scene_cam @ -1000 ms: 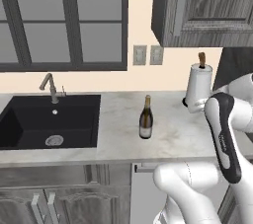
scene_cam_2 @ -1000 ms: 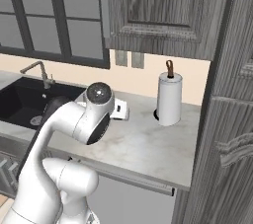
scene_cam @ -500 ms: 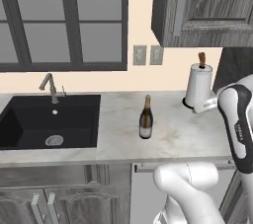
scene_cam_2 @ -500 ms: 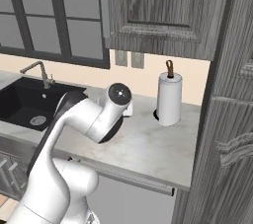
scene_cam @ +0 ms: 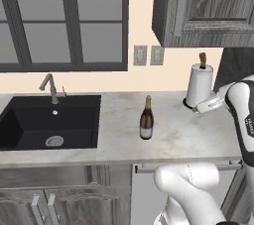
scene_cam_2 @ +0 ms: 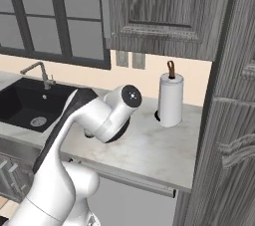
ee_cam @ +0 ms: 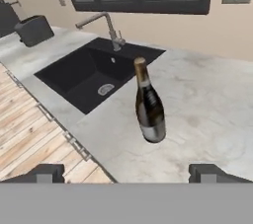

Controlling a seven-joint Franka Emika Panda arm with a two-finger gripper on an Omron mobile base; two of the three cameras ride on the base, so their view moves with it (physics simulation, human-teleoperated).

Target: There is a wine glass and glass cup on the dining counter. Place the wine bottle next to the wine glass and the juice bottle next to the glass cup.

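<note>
Left base view first: I see the wine bottle (scene_cam: 146, 119) standing upright on the marble counter (scene_cam: 183, 135), just right of the black sink (scene_cam: 47, 122) and well apart from the paper towel roll (scene_cam: 199, 85) near the back wall. A faucet (scene_cam: 50, 87) rises behind the sink, and two wall outlets (scene_cam: 149, 55) sit above the counter. My arm comes up at the right edge of this picture, its wrist close beside the towel roll. Right base view: the arm's white elbow crosses the middle of the picture over the counter (scene_cam_2: 149, 150), the towel roll (scene_cam_2: 170, 98) stands beyond it, and the sink (scene_cam_2: 30, 105) with its faucet (scene_cam_2: 41, 72) lies to the left. Hand view: the bottle (ee_cam: 148, 107) is near the middle, upright on the counter (ee_cam: 207, 114), with the sink (ee_cam: 96, 72) behind it. The gripper (ee_cam: 127, 172) has its two fingertips (ee_cam: 47, 172) spread as wide apart as they go, holding nothing, well short of the bottle.
</note>
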